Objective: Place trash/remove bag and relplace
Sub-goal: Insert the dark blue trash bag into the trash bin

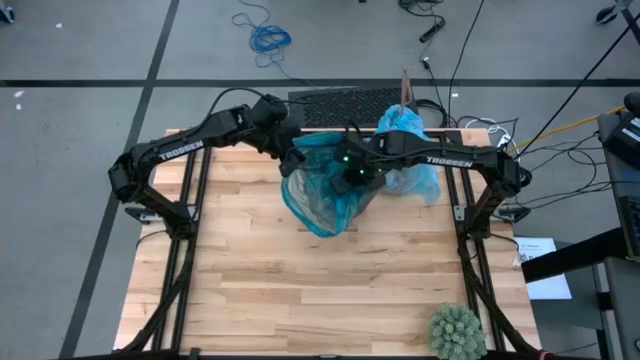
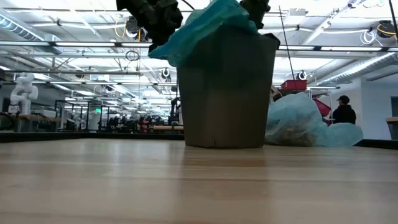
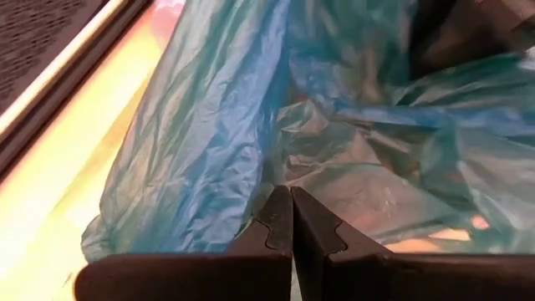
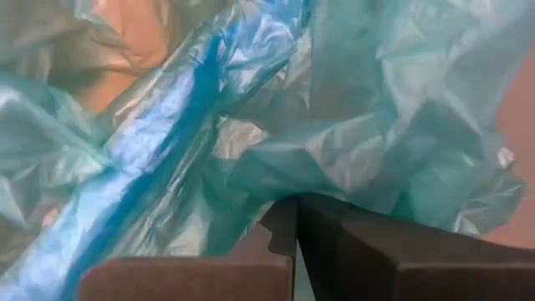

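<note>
A dark bin [image 2: 227,93] stands on the table's far middle. A teal-green plastic bag [image 1: 322,195] is draped over its rim [image 2: 199,28]. My left gripper [image 3: 292,219] is at the bag's left side above the rim and is shut on its film. My right gripper [image 4: 296,224] is at the right side, also shut on the film. The pale blue bag [image 1: 403,122] lies crumpled on the table behind and to the right of the bin [image 2: 305,121]. The trash is hidden. My left gripper pinches the teal-green bag's film [image 3: 280,180] between its two fingertips, slanting down from the table's left. How many layers, I cannot tell. The bag hangs slack over the bin's rim. My right gripper pinches a crumpled fold of the same bag [image 4: 288,188], coming steeply from above on the right side. The film is slack around the fingers.
A spiky green ball [image 1: 455,330] sits at the table's near right corner. A dark mat [image 1: 345,105] lies along the far edge. The near half of the wooden table [image 1: 300,290] is bare. A person [image 2: 342,112] stands far back in the room.
</note>
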Controlling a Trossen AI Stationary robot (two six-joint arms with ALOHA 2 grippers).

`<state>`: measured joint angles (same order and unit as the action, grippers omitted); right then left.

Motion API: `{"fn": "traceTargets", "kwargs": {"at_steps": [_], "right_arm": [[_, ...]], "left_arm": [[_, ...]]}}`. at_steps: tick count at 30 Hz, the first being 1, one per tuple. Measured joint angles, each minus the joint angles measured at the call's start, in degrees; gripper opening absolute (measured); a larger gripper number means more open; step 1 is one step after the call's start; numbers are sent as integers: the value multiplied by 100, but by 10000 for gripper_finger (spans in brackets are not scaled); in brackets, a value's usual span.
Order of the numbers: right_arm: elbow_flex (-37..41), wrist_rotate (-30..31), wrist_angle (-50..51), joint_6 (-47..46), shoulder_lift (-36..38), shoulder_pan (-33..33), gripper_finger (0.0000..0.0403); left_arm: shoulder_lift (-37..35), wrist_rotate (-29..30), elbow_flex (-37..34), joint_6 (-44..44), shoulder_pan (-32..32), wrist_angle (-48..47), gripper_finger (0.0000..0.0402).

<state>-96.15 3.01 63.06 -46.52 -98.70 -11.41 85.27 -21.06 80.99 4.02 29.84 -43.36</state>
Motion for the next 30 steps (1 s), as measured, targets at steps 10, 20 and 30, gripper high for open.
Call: {"fn": "traceTargets", "kwargs": {"at_steps": [10,20,30], "right_arm": [[-5,-302,-322,574,-411,-427,0],[-956,-337,-166,961,-315,-432,0],[-2333,-321,8,1333,-319,-466,112]], "left_arm": [[-510,422,-4,-143,501,-452,0],[-588,494,-7,-36,619,-591,0],[-585,494,-7,-32,619,-563,0]]}}
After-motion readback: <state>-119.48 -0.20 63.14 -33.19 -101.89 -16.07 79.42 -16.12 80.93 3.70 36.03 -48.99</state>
